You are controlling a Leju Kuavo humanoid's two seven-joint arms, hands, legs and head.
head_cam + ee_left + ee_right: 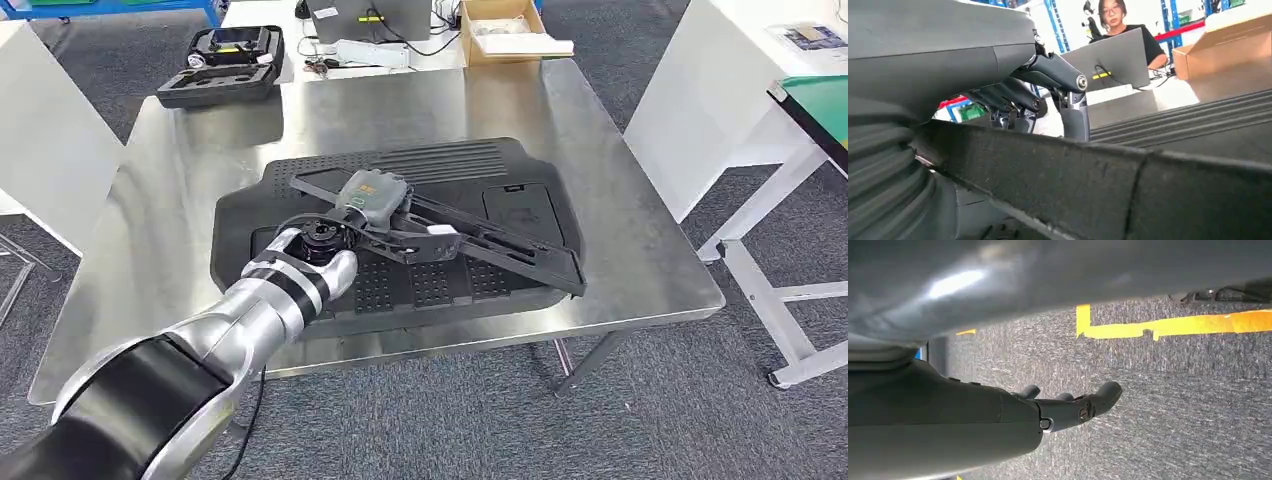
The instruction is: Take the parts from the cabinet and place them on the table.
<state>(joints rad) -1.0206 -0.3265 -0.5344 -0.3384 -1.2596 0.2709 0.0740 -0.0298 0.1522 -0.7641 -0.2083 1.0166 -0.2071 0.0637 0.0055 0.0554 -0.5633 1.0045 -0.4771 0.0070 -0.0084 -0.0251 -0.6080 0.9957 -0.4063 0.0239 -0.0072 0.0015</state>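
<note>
Plastic, black and moulded, is making up the large panel part [400, 230] that is lying flat on the steel tabletop [620, 230], which serves here as the landmark. The panel is sitting toward the near edge of the tabletop, with its ribbed section facing the far edge. Across the panel a long black bracket arm [470, 235] is lying at a slant, with the grey back of the left hand over it, bearing a small yellow label.

The left hand [318, 262] is reaching over the near edge of the tabletop and is over the left-centre part of the panel, at the bracket arm. In the left wrist view its dark fingers [1058, 72] are curling over a black edge that I cannot name for certain; whether they are actually clamping it, I cannot tell. The right hand [1073, 407] is hanging beside the body above grey carpet, off the tabletop altogether, its fingers stretched out and apart, holding nothing.

Judging by looks, the panel is probably stiff, fairly light and broad, so awkward for one hand. The bracket arm seems loose on top and could slide if tilted. A firm edge or the bracket's solid bar looks like the better hold than the thin ribs.
</note>
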